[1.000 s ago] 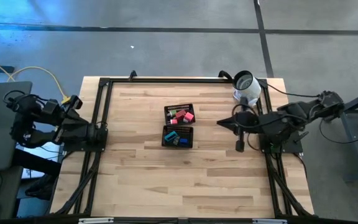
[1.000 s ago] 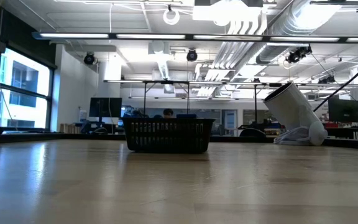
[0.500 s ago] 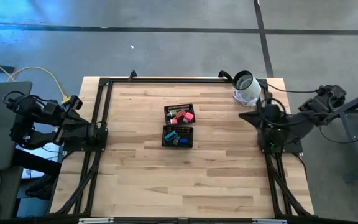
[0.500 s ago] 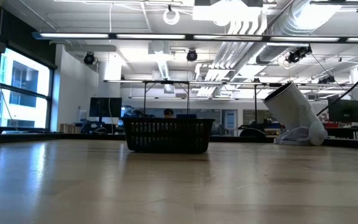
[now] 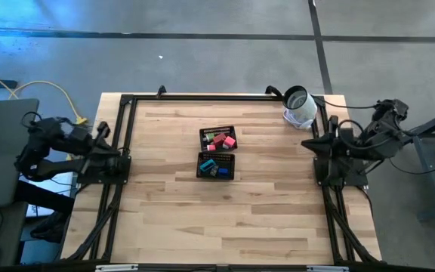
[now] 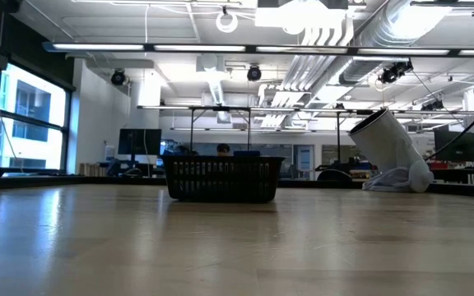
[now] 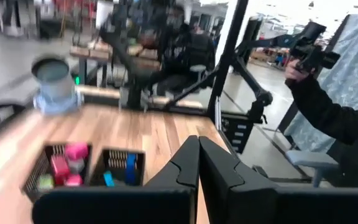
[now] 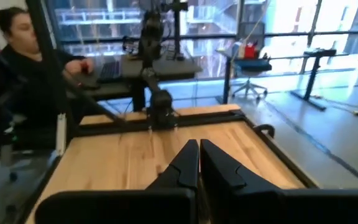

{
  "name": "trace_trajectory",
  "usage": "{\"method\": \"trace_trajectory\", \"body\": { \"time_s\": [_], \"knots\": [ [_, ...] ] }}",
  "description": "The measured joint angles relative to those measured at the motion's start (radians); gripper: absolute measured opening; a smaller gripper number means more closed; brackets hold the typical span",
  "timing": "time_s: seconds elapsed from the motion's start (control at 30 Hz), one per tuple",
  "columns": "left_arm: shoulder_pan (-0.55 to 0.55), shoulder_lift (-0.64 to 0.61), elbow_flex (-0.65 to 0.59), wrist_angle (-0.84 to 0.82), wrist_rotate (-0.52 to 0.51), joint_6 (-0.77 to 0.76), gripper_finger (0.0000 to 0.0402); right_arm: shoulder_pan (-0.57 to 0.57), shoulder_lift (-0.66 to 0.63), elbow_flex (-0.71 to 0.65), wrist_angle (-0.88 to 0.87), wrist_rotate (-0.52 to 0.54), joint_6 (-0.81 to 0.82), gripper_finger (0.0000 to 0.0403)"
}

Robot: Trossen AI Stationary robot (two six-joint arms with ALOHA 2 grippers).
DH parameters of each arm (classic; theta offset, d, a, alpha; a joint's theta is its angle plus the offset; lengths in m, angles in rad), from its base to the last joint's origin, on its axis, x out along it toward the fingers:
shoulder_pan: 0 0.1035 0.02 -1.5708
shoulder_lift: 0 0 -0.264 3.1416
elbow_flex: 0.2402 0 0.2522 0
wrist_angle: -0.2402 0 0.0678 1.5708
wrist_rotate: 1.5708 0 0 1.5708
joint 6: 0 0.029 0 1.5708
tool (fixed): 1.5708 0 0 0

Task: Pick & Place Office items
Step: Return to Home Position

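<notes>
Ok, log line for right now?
left gripper: shut, empty, left table edge | right gripper: shut, empty, right table edge | office items: in two black trays

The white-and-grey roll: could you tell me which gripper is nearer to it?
Right. The right gripper is just beside the roll; the left gripper is across the table.

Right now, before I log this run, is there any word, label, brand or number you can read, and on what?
No text can be read in any view.
office items in the black mesh trays: any print too small to read.
white-and-grey roll: no label shows.
monitors behind the table: too blurred to read.
left gripper, right gripper: no markings show.
</notes>
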Motion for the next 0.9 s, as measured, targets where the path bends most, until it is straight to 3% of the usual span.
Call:
{"method": "trace_trajectory", "body": {
  "time_s": [0.1, 0.2, 0.33, 0.47, 0.9],
  "knots": [
    [0.000, 0.000, -0.049, 0.021, -0.028, -0.063, 0.0001, 0.014, -0.002, -0.016, 0.011, 0.011, -0.014, 0.0002],
    [0.000, -0.001, -0.097, 0.165, -0.027, -0.063, 0.0001, 0.028, -0.001, -0.016, 0.022, 0.011, -0.016, 0.0002],
    [0.000, -0.001, -0.156, 0.404, 0.085, 0.009, 0.0001, 0.042, 0.011, -0.014, 0.024, 0.013, -0.012, 0.0002],
    [0.000, -0.001, -0.201, 0.464, 0.148, 0.063, 0.0001, 0.055, 0.030, -0.015, 0.030, 0.011, -0.010, 0.0002],
    [0.000, -0.002, -0.411, 0.564, -0.117, 0.096, 0.0001, 0.073, 0.036, -0.015, 0.050, 0.011, -0.028, 0.0002]
  ]
}}
